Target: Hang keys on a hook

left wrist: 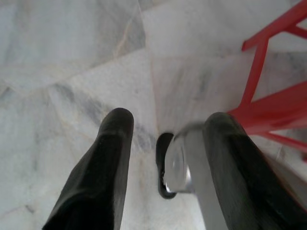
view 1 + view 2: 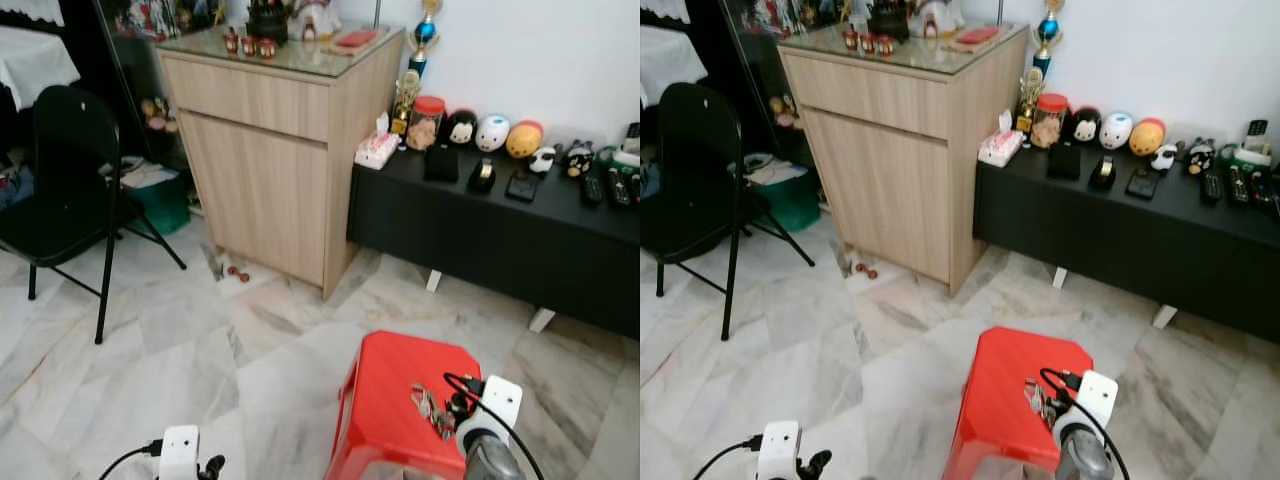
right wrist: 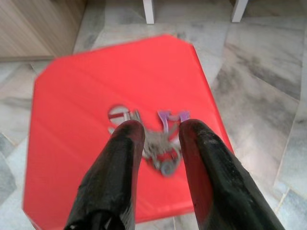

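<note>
Parted right gripper (image 3: 157, 139) fingers straddle keys (image 3: 152, 139) on red stool (image 3: 86, 96) (marble floor (image 2: 170, 340)).

Left end effector (image 1: 163, 139) parted above marble floor (image 1: 72, 62) — red stool (image 1: 283, 105) alongside.

Open stool top (image 3: 86, 96) around keys (image 3: 156, 139)

You are looking down on a grey-veined marble tile floor (image 2: 180, 350). Ahead stands a light wooden cabinet (image 2: 270, 150) with a glass top, against a white wall (image 2: 540, 50). To its right runs a low black sideboard (image 2: 500, 230) crowded with small figures and remotes. A black folding chair (image 2: 65, 190) stands at your left. The light is bright and even.
</note>
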Robot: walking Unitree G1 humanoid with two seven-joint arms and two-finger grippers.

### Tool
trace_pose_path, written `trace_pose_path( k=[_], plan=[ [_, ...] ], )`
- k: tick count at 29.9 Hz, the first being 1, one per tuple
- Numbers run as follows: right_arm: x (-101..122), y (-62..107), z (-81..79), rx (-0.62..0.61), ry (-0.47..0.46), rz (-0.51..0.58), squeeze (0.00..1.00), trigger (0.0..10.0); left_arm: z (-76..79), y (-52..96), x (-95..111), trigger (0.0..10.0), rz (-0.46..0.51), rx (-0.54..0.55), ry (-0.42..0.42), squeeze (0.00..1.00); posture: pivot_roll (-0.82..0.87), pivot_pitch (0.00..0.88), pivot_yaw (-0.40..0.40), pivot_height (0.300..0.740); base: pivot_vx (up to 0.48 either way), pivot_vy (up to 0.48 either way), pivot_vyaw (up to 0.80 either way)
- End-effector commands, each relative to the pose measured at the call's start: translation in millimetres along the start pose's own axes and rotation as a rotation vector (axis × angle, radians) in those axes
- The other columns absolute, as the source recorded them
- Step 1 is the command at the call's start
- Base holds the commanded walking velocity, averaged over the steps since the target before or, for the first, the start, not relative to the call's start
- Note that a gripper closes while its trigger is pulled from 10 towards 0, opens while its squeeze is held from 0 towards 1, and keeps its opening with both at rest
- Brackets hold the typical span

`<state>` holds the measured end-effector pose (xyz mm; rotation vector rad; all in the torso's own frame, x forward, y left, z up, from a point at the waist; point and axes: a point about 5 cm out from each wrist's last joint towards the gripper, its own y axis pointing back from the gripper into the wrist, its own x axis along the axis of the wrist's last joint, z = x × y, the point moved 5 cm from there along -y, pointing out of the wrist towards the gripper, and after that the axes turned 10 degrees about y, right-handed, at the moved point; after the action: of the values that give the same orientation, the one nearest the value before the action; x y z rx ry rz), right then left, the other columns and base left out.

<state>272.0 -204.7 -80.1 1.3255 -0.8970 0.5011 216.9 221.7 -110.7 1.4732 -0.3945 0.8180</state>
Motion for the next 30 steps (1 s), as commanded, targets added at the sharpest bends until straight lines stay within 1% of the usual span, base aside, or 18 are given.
trace_pose_path(
  k=[1,6,9,18,30],
  plan=[
    [5.1,-1.3,-0.7,-0.003,-0.01,0.013,0.0,10.0,0.5,1.0,-3.9,10.0,-0.007,0.0,-0.011,0.0,0.18,0.0,-0.034,0.638,0.0,0.0,0.0],
    [4.6,-1.2,-3.0,0.005,-0.01,0.01,0.0,10.0,0.3,0.7,-3.7,10.0,-0.01,0.004,-0.012,0.0,0.17,0.0,-0.033,0.638,0.0,0.0,0.0],
    [3.6,-0.7,-7.9,0.032,-0.002,0.01,0.0,10.0,0.5,0.2,-2.2,10.0,-0.008,0.005,-0.014,0.0,0.17,0.001,-0.033,0.638,0.0,0.0,0.0],
    [5.7,-1.1,-10.9,0.05,-0.017,0.017,0.0,10.0,-0.1,-0.7,3.0,10.0,0.01,0.009,-0.015,0.0,0.17,0.008,-0.034,0.638,0.0,0.0,0.0],
    [6.1,-1.4,-9.9,0.043,-0.011,0.016,0.0,10.0,0.2,-1.6,8.4,10.0,0.032,0.012,-0.016,0.0,0.17,0.009,-0.035,0.638,0.259,0.0,0.0]
  ],
)
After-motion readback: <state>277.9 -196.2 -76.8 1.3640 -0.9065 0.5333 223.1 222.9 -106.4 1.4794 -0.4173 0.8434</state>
